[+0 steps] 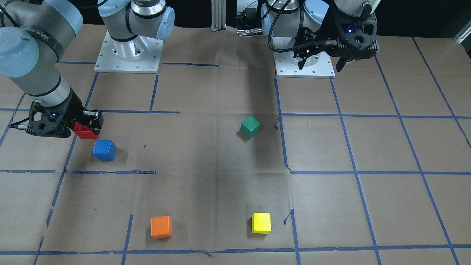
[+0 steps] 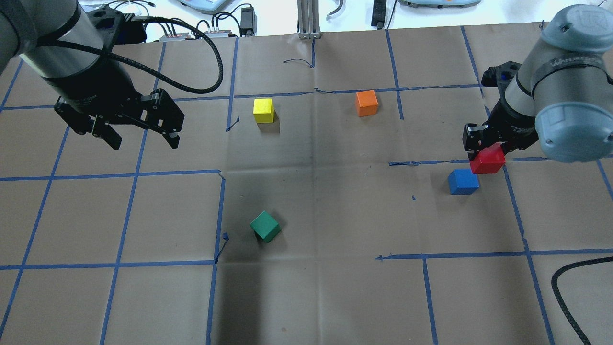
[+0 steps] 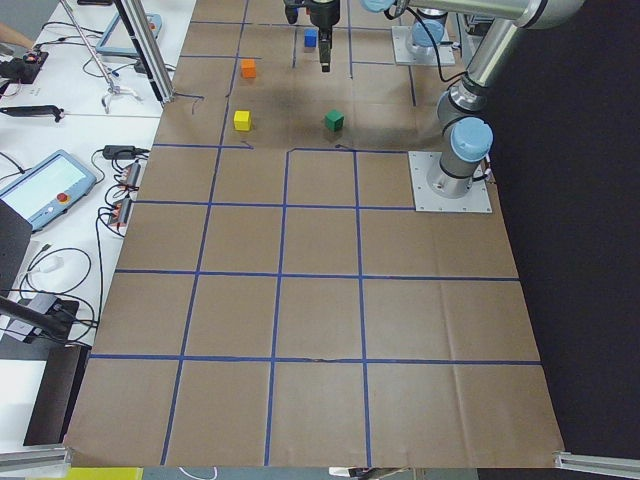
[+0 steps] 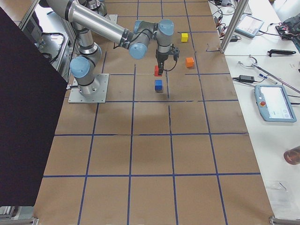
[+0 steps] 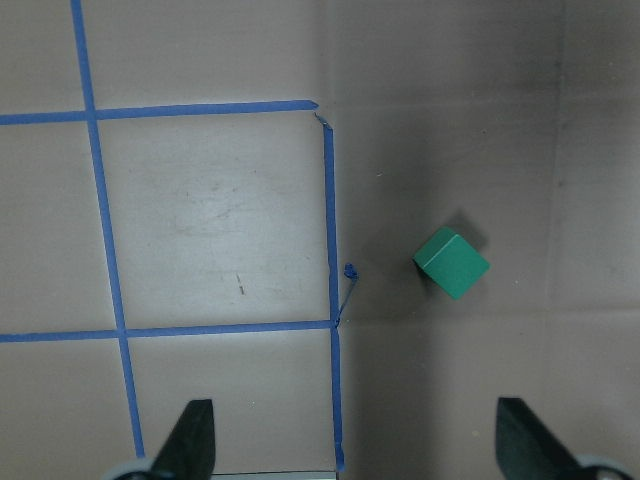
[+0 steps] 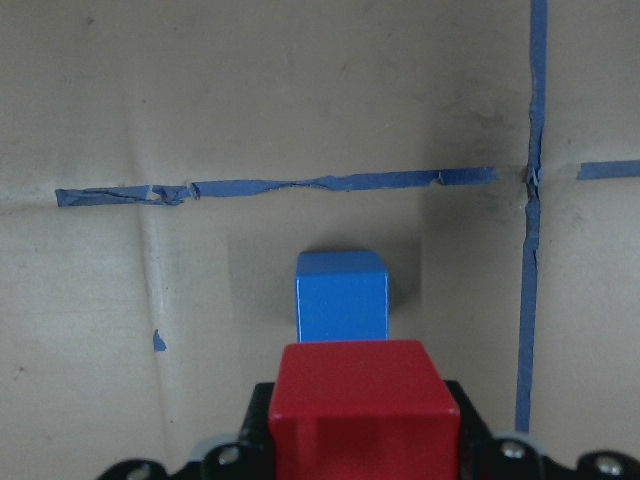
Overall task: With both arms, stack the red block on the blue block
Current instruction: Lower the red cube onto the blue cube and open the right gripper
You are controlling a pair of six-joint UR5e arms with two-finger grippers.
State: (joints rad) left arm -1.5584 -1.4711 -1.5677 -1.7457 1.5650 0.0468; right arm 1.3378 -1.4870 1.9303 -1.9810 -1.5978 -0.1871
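Brown-papered table gridded in blue tape: red block picked up, not yet stacked.

The right gripper is clamped on the red block and holds it high off the table, nearly over the blue block. It looks to hang well above the blue block's top, though height is hard to judge from these angles. In the right wrist view the blue block sits ahead of the red one. So the pickup is done; what is left, by my reading, is to carry the red block over the blue block, lower it and let go. The left gripper hangs with its jaws wide apart and nothing in them, well apart from the blue block, beyond the green block.
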